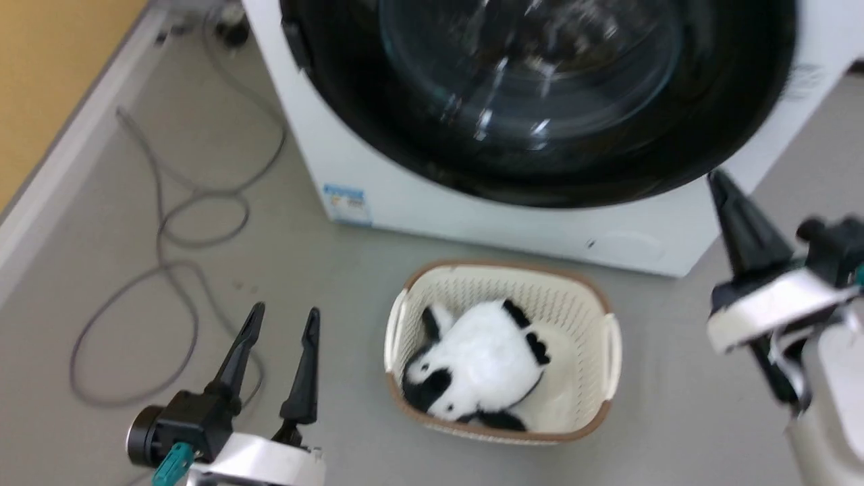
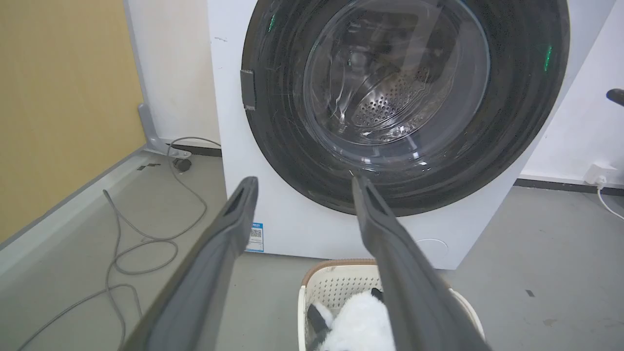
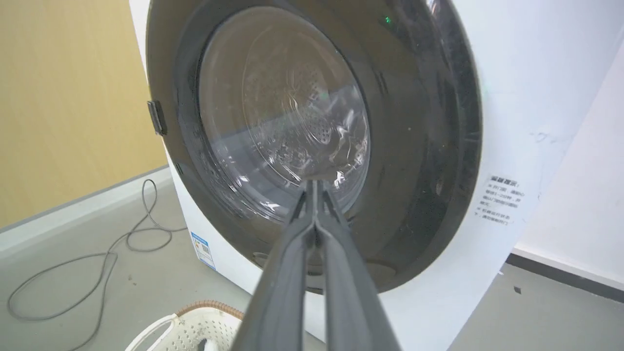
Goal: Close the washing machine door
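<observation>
Washing machine door [image 2: 404, 97] — glossy black (clear bowl window) — lies flush.

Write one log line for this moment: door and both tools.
washing machine door: flush on washing machine, looks shut | left tool: open, empty | right tool: shut, empty | basket: holds panda toy

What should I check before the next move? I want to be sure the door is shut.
1. The washing machine door lies flat against the washing machine: ok.
2. Door latched: cannot tell.
3. The right gripper shut, empty: ok.
4. Its tips touching the door: cannot tell.
5. The left gripper open, away from the door: ok.
6. The basket sits below the door, apart from it: ok.
</observation>
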### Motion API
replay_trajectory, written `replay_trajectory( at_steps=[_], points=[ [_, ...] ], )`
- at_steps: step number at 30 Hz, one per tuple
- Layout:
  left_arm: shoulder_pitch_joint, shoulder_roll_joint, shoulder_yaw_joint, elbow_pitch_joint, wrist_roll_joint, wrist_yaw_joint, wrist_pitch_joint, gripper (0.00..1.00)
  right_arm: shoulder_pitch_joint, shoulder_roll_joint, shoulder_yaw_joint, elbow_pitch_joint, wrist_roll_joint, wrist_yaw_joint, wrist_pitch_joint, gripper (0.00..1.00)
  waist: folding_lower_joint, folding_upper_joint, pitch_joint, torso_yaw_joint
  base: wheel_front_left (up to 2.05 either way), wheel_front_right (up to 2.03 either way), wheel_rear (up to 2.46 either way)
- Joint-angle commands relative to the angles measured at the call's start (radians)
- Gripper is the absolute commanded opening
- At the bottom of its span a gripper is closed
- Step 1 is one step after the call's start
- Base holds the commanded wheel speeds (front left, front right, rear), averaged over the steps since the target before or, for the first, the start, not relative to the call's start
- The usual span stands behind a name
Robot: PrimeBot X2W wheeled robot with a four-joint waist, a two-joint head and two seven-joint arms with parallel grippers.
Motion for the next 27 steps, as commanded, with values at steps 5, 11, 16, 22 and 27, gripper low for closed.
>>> replay_trajectory(
  at_steps=[5, 11, 16, 22, 27],
  points=[
    [0.044, 0.008, 0.022, 0.018, 0.009, -0.004, -0.004, 1.00, 0.155, 0.073, -0.069, -0.129, -0.012, -0.001, -0.008, 0.00, 0.0000, -0.0001, -0.120, -0.086, 0.00, 0.00, 0.00],
    [0.076, 0.015, 0.017, 0.024, 0.023, -0.004, -0.004, 1.00, 0.303, 0.170, -0.152, -0.235, -0.052, -0.001, -0.008, 0.00, 0.0000, -0.0001, -0.161, -0.110, 0.00, 0.00, 0.00],
    [0.098, 0.013, 0.025, 0.042, 0.027, -0.004, -0.004, 1.00, 0.401, 0.227, -0.204, -0.301, -0.105, -0.001, -0.008, 0.00, 0.0000, -0.0001, -0.176, -0.123, 0.00, 0.00, 0.00],
    [0.106, 0.012, 0.031, 0.071, 0.042, -0.004, -0.004, 1.00, 0.486, 0.261, -0.243, -0.335, -0.131, -0.001, -0.008, 0.65, 0.0000, -0.0001, -0.189, -0.130, 0.00, 0.00, 0.00],
    [0.113, 0.010, 0.039, 0.081, 0.053, -0.004, -0.004, 1.00, 0.529, 0.264, -0.263, -0.336, -0.111, -0.001, -0.008, 1.00, 0.0000, -0.0001, -0.199, -0.130, 0.00, 0.00, 0.00]
  ],
)
